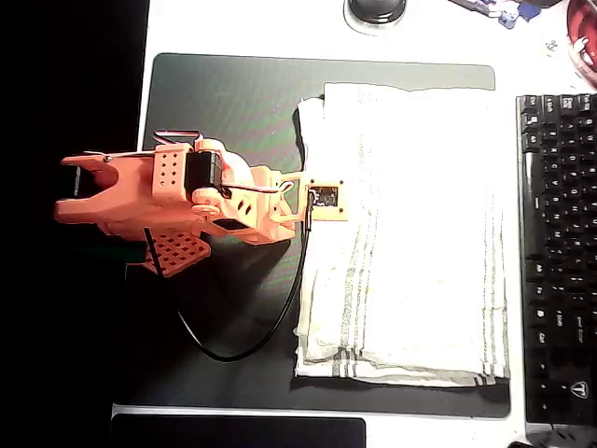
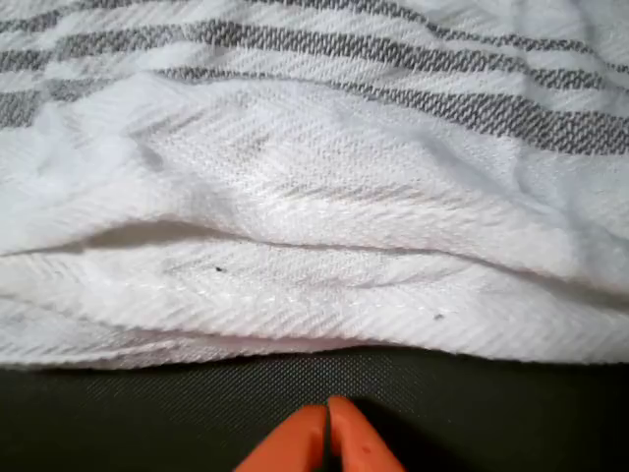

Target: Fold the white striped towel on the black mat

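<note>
Showing hand [image 2: 327,433] closed, towel [image 2: 314,226] layered

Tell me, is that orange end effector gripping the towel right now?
No. In the wrist view the end effector tips meet over the bare mat, short of the towel edge.

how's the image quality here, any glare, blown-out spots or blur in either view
Overhead view: the cream-white striped woven towel is overexposed, its weave washed out, and the matte black desk mat shows a faint sheen. Wrist view: towel folds look sharp, while the closed orange gripper tips at the bottom edge are soft.
</note>
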You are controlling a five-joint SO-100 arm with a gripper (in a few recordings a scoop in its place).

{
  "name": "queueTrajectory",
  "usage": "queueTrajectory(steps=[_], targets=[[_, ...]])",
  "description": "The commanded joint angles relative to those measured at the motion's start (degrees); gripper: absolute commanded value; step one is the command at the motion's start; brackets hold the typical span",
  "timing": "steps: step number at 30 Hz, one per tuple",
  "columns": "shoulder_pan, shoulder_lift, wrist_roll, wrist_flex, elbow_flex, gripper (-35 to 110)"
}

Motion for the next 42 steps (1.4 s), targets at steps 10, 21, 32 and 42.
queueTrajectory(steps=[10,21,32,42], targets=[[-1.14,1.41,-1.23,1.41,1.32,0],[-2.20,0.79,-3.16,-0.35,-0.44,0],[-9.58,-14.85,0.18,0.62,-17.67,0],[-24.52,-36.47,12.92,-2.11,-36.39,0]])
